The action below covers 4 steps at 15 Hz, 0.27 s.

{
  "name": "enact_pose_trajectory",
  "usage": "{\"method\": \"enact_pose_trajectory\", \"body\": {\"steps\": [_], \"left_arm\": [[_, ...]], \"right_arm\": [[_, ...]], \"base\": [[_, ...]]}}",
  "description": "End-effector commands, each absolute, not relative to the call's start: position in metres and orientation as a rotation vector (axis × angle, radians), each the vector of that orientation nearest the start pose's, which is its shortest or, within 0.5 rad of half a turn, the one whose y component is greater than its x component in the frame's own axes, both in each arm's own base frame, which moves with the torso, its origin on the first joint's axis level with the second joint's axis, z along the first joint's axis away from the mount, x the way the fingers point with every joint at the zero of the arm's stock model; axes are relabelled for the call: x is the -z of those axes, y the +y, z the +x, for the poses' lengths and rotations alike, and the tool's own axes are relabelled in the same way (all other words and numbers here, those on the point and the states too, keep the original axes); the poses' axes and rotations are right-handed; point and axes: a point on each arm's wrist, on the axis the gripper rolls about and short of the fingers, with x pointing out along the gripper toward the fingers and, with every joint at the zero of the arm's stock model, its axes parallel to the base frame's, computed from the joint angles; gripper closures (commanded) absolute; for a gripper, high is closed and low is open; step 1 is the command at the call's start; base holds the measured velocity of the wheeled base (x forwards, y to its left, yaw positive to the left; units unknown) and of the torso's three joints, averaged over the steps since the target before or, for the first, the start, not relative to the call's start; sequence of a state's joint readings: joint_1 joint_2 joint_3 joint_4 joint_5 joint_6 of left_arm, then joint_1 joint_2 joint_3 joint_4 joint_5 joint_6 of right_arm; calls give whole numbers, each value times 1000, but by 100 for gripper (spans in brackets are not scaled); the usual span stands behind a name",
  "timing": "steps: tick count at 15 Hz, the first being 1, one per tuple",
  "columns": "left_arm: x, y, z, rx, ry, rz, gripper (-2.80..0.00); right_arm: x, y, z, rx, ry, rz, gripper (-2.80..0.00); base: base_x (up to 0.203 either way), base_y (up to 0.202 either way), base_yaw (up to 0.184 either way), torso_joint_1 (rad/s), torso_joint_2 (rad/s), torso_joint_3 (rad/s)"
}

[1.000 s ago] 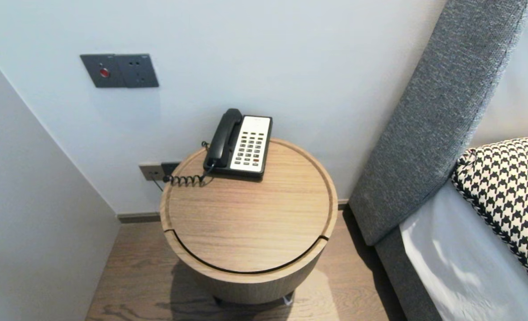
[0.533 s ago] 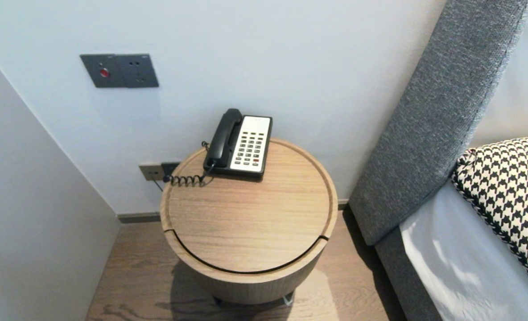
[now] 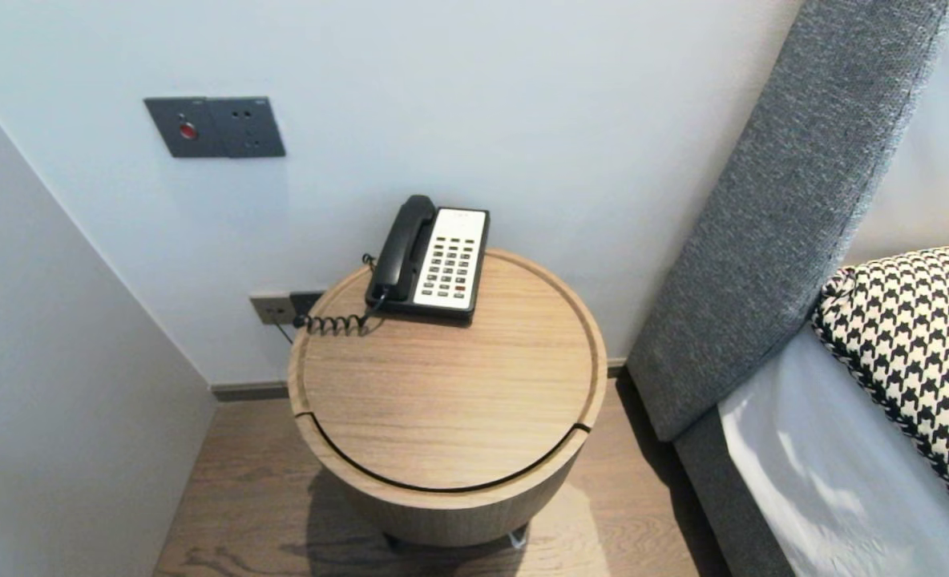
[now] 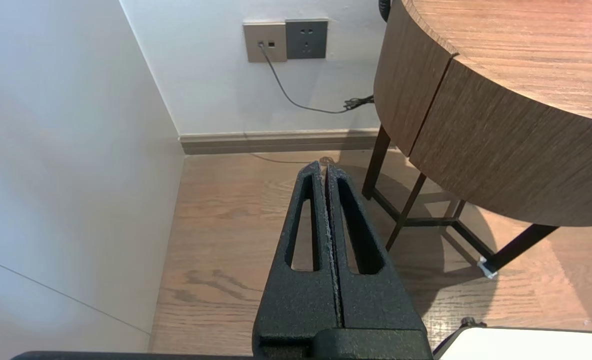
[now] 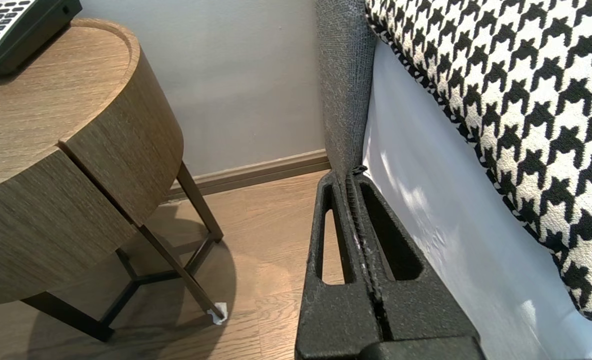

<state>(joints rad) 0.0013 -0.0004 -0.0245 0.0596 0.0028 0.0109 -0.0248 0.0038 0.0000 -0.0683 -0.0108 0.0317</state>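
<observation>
Switch panel: a dark grey plate (image 3: 214,127) with a red dot, high on the back wall, left of everything else.
Wall socket: low on the same wall (image 3: 286,307), just behind the table's left edge; a thin grey cable (image 4: 296,95) runs from it down toward the table.
Left gripper: seen only in its own wrist view (image 4: 324,167); black fingers pressed together with nothing between them. It hangs over the wooden floor (image 4: 226,240), between the white side wall and the table's left flank, touching neither.
Bedside table: round, light oak (image 3: 442,401), standing in the middle between the side wall and the bed, its back edge near the wall. It has a raised rim, a curved seam across the front and thin dark legs (image 4: 411,210).
Telephone: black body with a white keypad (image 3: 434,258), at the back of the table top. The handset (image 3: 402,240) rests in its cradle on the left; the coiled cord (image 3: 334,324) trails to the table's left rim.
Right gripper: seen only in its own wrist view (image 5: 348,175); fingers together and holding nothing. It hangs over the floor in the gap between table and bed, close beside the white sheet (image 5: 426,225).
Headboard: grey fabric (image 3: 779,208), leaning up along the right.
Pillow: black-and-white houndstooth (image 3: 915,336), lying on the sheet at the far right.
</observation>
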Motion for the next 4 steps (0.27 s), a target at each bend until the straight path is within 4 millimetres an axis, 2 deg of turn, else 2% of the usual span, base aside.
{"method": "enact_pose_trajectory", "body": {"steps": [1, 4], "left_arm": [[-76, 0, -25, -4, 35, 11, 0], [-76, 0, -25, -4, 35, 11, 0]], "right_arm": [[-75, 0, -20, 39, -36, 32, 0], [-75, 0, -21, 39, -37, 29, 0]], "base": [[0, 0, 0, 0, 0, 0], [0, 0, 0, 0, 0, 0]]}}
